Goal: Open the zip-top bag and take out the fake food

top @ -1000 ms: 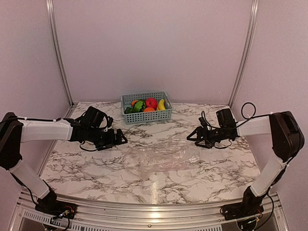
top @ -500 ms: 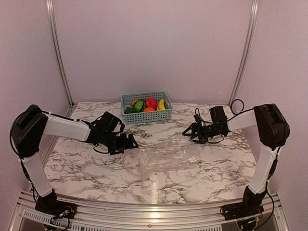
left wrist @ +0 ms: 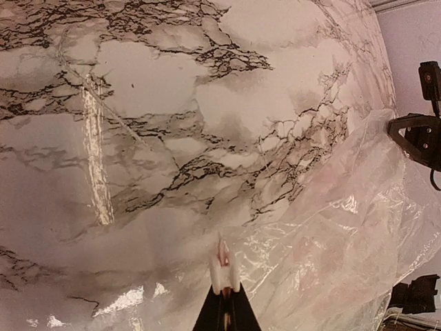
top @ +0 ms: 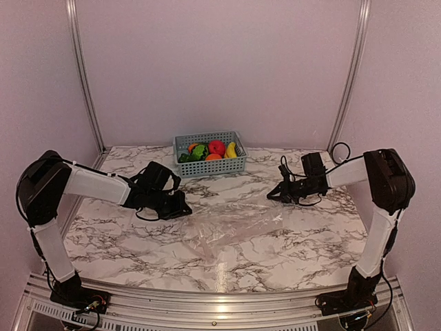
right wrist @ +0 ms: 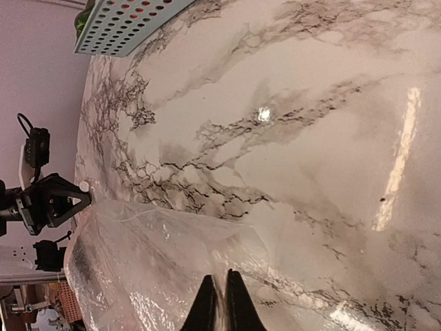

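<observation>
The zip-top bag (top: 234, 229) lies mid-table, its long axis running left to right. The left gripper (top: 187, 207) and right gripper (top: 269, 196) each look pinched shut on its nearer end. The fake food (top: 215, 148) sits in the far basket (top: 210, 167).

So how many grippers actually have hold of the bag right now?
2. The left gripper pinches one end of the zip-top bag, and the right gripper pinches the opposite end. Each wrist view shows plastic between the closed fingers.

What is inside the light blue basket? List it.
Inside the basket: a yellow banana, a red round fruit, an orange fruit and green pieces. The front wall hides their lower parts and anything beneath.
</observation>
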